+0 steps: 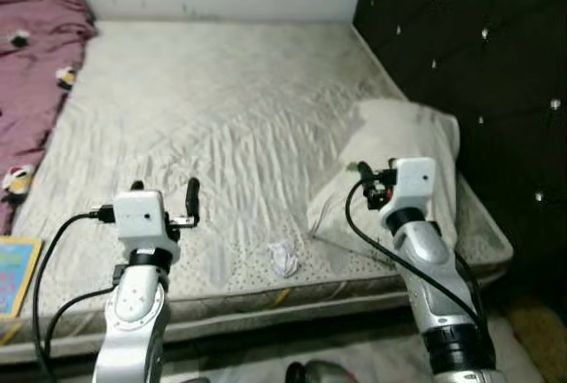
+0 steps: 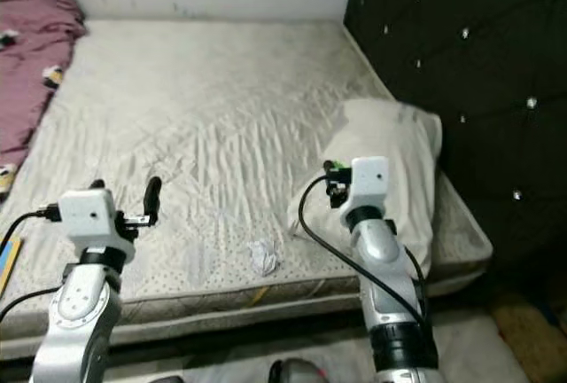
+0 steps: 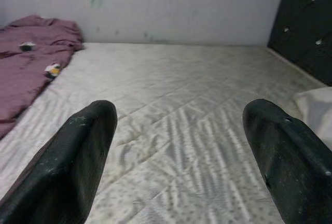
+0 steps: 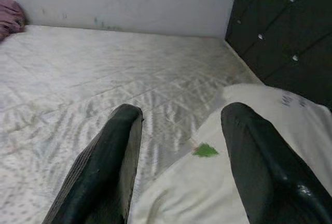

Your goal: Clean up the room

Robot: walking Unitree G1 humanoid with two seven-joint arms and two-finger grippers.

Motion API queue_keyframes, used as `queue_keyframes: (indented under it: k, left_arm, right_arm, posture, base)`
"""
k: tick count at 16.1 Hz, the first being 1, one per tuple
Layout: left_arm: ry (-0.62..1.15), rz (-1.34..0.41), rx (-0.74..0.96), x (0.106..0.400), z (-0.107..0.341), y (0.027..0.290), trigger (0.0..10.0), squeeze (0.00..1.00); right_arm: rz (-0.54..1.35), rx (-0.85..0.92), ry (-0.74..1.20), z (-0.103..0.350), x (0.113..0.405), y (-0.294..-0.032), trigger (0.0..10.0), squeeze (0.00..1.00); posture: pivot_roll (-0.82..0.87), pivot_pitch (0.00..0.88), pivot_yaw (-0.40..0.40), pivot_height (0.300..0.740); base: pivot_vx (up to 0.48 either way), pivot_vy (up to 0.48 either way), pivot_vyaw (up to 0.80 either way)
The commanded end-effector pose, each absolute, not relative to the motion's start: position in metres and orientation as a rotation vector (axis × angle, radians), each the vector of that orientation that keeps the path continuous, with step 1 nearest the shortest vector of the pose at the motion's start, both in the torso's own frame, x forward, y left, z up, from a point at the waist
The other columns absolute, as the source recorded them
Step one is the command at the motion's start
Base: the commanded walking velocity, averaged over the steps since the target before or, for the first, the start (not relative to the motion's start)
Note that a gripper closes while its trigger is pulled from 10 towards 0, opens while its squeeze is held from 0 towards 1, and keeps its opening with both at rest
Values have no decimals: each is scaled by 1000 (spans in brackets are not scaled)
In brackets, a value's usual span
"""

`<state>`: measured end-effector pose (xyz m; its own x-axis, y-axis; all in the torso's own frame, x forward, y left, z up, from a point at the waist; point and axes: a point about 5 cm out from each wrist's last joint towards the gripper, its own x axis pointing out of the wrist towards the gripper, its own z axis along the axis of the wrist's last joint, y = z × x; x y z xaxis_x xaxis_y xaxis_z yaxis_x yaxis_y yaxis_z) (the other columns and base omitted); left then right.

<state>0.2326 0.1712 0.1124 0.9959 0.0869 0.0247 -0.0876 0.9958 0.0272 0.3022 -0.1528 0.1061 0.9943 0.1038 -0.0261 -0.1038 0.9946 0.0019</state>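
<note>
A bare grey mattress (image 1: 221, 99) lies before me. A white pillow (image 1: 403, 139) rests at its right edge against the black tufted headboard (image 1: 478, 55). A small crumpled white paper (image 1: 283, 257) lies near the mattress's front edge. My left gripper (image 3: 181, 146) stands open over the front left of the mattress, with nothing between its fingers. My right gripper (image 4: 181, 146) is open above the pillow's near edge, by a small green scrap (image 4: 206, 150) on the pillow. The paper lies between the two arms, below both.
A purple blanket (image 1: 27, 55) is heaped at the far left of the mattress. A colourful book (image 1: 16, 272) lies on the mattress at the front left. A dark object (image 1: 310, 372) sits on the floor below the mattress front. A pale wall (image 3: 155, 6) runs behind.
</note>
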Motion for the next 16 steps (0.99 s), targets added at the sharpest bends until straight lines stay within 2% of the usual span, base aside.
queue_keyframes:
  k: [1,11,16]
  left_arm:
    - [-17,100,17,230,113,175,10000,0]
    - [-25,126,41,224,115,182,10000,0]
    - [-33,150,71,226,117,183,10000,0]
  right_arm:
    - [115,2,12,110,304,-149,10000,0]
    - [140,36,7,111,300,-143,10000,0]
    - [150,38,9,113,301,-142,10000,0]
  posture:
    - [12,65,-69,740]
    - [22,79,-73,740]
    - [19,97,-76,686]
  base:
    - [0,0,0]
    - [0,0,0]
    - [0,0,0]
